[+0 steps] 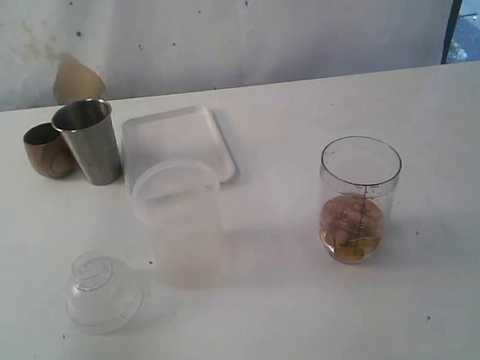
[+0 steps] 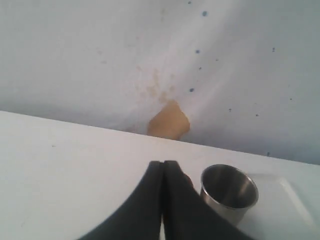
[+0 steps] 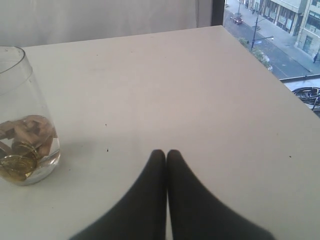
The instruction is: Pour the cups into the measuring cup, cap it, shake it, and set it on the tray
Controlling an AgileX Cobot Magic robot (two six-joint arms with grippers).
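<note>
Currently both grippers are closed tight, with nothing between the jaws. The left gripper (image 2: 163,164) hangs high above the table, well short of the steel tumbler (image 2: 229,192), and the right gripper (image 3: 166,153) is near the measuring cup (image 3: 22,125). This cup stands upright and uncapped on the right of the table (image 1: 322,325), with brown pieces and golden round things inside. The wooden cup (image 1: 48,150) stands just beside the steel tumbler, left of the white tray (image 1: 175,144).
</note>
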